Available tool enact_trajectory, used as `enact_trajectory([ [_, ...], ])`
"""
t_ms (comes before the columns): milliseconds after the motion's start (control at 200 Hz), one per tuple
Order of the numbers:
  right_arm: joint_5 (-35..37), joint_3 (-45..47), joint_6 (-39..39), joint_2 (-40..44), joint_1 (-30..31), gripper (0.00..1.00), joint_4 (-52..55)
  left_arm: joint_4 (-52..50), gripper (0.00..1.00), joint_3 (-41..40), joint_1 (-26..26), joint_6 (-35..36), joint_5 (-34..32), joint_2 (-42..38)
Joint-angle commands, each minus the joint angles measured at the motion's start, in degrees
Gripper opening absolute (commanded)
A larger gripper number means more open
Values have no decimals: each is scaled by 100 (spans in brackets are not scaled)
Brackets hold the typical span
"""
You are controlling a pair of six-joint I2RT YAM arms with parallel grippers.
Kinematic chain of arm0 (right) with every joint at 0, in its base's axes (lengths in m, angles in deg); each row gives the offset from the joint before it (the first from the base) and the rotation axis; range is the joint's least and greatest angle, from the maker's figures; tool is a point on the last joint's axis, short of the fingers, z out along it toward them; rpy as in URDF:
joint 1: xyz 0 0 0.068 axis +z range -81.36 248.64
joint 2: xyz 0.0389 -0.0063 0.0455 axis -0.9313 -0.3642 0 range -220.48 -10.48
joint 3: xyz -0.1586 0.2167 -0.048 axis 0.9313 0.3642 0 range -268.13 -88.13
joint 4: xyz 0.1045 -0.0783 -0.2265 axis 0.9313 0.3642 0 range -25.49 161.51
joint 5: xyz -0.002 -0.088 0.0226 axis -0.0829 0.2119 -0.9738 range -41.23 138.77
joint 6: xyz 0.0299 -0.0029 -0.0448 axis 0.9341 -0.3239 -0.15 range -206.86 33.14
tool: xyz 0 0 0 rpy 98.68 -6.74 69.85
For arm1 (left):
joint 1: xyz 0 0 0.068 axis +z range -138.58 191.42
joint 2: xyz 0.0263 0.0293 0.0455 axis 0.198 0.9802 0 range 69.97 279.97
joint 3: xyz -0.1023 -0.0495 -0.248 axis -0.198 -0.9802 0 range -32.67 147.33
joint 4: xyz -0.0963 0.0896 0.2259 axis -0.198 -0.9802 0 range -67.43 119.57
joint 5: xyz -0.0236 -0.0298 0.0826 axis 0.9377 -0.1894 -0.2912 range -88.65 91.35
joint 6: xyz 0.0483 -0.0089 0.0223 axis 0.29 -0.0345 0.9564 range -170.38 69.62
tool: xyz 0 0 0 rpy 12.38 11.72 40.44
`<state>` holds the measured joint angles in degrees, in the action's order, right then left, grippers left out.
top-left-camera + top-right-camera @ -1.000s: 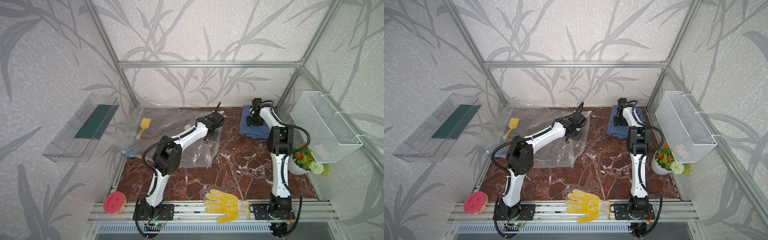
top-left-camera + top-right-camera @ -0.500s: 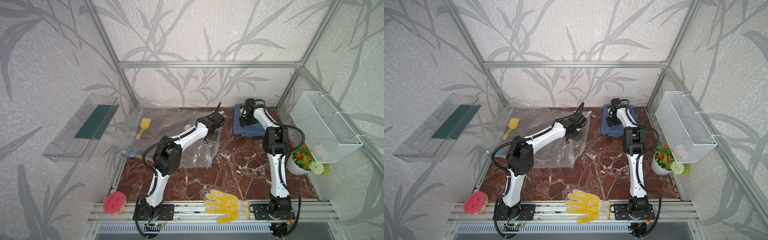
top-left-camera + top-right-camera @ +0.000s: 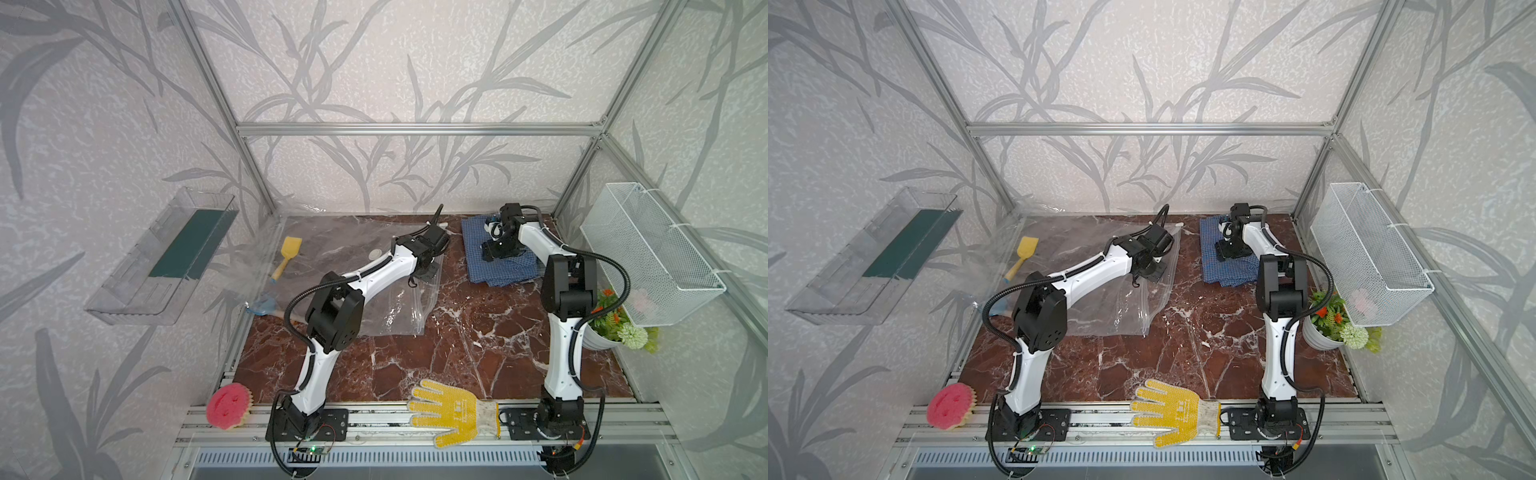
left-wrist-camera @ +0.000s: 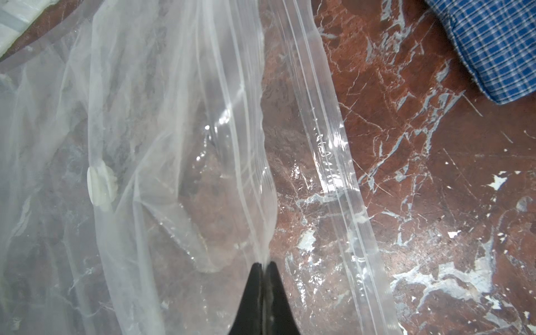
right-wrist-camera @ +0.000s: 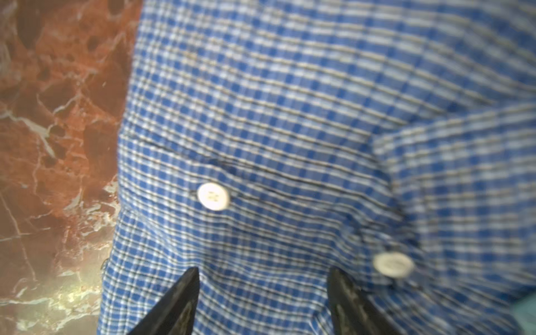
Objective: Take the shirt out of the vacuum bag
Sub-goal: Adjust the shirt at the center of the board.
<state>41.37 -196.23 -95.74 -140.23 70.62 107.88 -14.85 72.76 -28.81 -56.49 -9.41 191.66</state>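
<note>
In both top views the vacuum bag [image 3: 399, 307] [image 3: 1113, 307] lies flat on the brown stone table [image 3: 457, 353] [image 3: 1183, 353], on the left side and toward the far wall. The blue checked shirt [image 3: 478, 266] [image 3: 1225, 272] is out of the bag. It lies folded on the table at the far right, apart from the bag. The left gripper [image 3: 428, 272] [image 3: 1152, 274] is at the bag's right edge. The right gripper [image 3: 492, 253] [image 3: 1223, 251] is on top of the shirt. A yellow glove [image 3: 453, 411] [image 3: 1173, 411] lies at the near edge, and a pink sponge [image 3: 227, 405] [image 3: 951, 405] sits at the near left.

In the left wrist view the left gripper [image 4: 264, 265] has its jaws pressed together, pinching a thin fold of the clear bag [image 4: 174, 116]. The round white valve [image 4: 101, 185] shows through the plastic. The zip edge [image 4: 327, 139] lies on the table, and a corner of the shirt [image 4: 499, 49] is well apart from it.

In the right wrist view the right gripper [image 5: 262, 272] has its jaws spread wide, with nothing pinched. The shirt [image 5: 290, 101] fills most of the picture, with two white buttons [image 5: 213, 196] [image 5: 393, 264].
</note>
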Motion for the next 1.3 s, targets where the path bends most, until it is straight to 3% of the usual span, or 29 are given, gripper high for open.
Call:
enact_trajectory([
  [0, -321, -249, 384, 161, -241, 70, 121, 24, 0, -101, -24, 10, -64, -365],
  [235, -788, -666, 762, -321, -716, 67, 109, 52, 3, -154, -21, 35, -123, -560],
  [445, -988, -882, 778, -545, -743, 65, 191, 239, 4, -259, -29, 44, 150, -831],
  [835, -1035, 216, 910, 698, -711, 64, -249, 753, 7, -715, 417, 37, 338, -2070],
  [905, -888, 356, 965, 1024, -679, 64, -319, 920, 13, -773, 497, 39, 490, -2393],
  [1020, -630, 631, 1160, 1530, -630, 64, -530, 1172, 44, -902, 560, 13, 877, -2838],
  [1060, -575, 672, 1220, 1653, -609, 64, -543, 1207, 50, -926, 570, 5, 1059, -2915],
  [1160, -509, 878, 1317, 1972, -455, 64, -600, 1233, 58, -965, 584, 10, 1287, -2864],
  [1295, -617, 1194, 1215, 2383, -90, 65, -509, 1357, 60, -1142, 762, -166, 1305, -2957],
])
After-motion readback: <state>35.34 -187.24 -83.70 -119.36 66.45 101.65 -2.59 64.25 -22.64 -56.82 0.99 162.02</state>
